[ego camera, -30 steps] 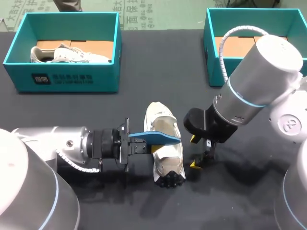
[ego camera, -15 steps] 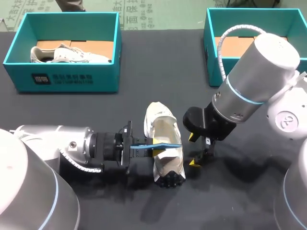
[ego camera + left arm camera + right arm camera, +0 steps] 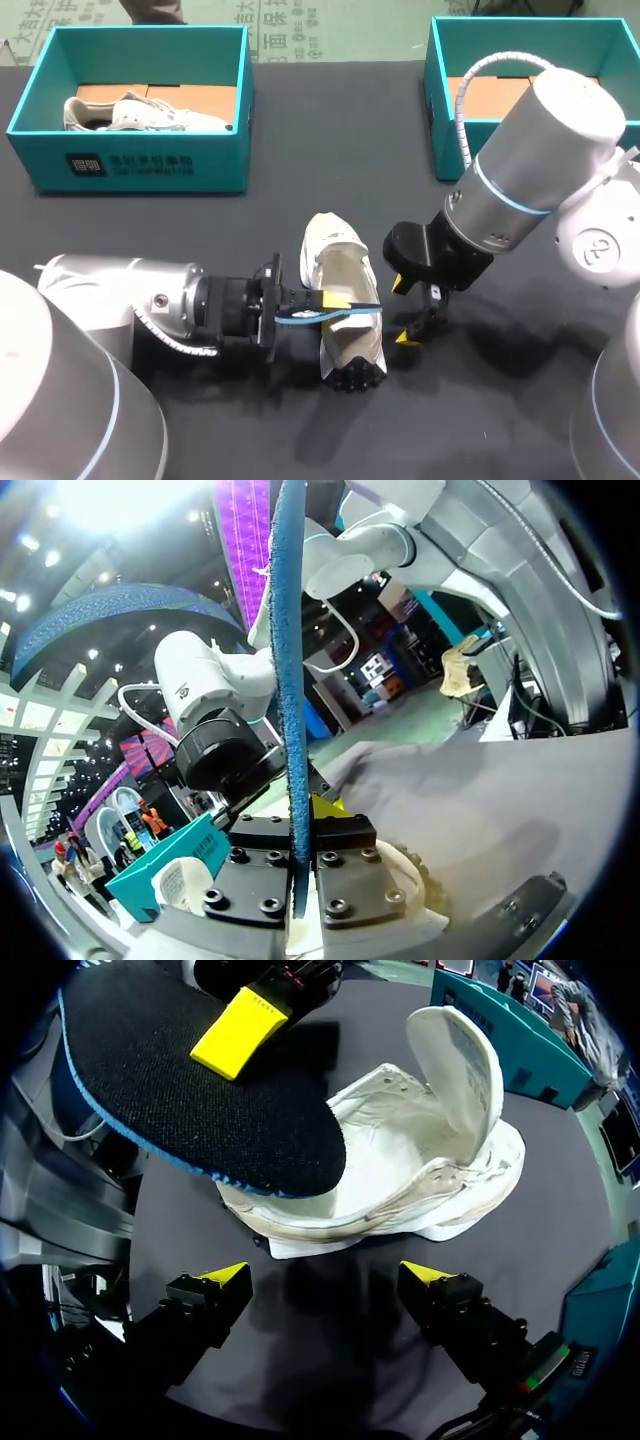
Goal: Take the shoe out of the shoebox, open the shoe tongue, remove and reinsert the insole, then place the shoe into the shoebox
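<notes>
Left jaws grip the insole (image 3: 200, 1110), seemingly above the shoe (image 3: 400, 1160); right jaws open beside it.

Light falls soft and even from above. On the dark worktop (image 3: 300, 190) shadows are weak; the one of the right arm (image 3: 545, 130) lies at 4 o'clock from the shoe (image 3: 340, 262). In the left wrist view lamp glare burns white beside the far end of the insole (image 3: 288, 680). In the right wrist view a soft shadow lies under the shoe, just ahead of the right claw (image 3: 325, 1274)
</notes>
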Robot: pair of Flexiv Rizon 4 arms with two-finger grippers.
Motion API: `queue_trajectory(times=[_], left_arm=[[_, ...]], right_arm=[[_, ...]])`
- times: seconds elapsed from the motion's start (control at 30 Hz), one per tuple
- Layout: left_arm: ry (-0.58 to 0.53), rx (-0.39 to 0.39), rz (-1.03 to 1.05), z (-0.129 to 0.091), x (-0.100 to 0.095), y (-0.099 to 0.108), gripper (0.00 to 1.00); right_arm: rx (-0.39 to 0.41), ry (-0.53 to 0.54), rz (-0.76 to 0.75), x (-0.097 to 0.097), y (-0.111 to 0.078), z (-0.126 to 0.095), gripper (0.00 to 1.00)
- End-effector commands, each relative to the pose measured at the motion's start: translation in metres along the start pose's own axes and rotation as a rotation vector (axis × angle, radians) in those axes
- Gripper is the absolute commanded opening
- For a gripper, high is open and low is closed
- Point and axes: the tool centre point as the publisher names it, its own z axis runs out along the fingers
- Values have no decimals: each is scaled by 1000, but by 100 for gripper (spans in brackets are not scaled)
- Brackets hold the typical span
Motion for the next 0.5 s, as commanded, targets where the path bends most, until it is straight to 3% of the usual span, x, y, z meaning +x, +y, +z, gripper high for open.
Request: queue_trajectory(times=[0.03,0.5], left_arm=[[14,4,2,4,0,6,0],[11,-22,-10,6,1,19,0]], right_arm=[[-4,3,-2,0,-1,2,100],[-4,3,-2,0,-1,2,100]])
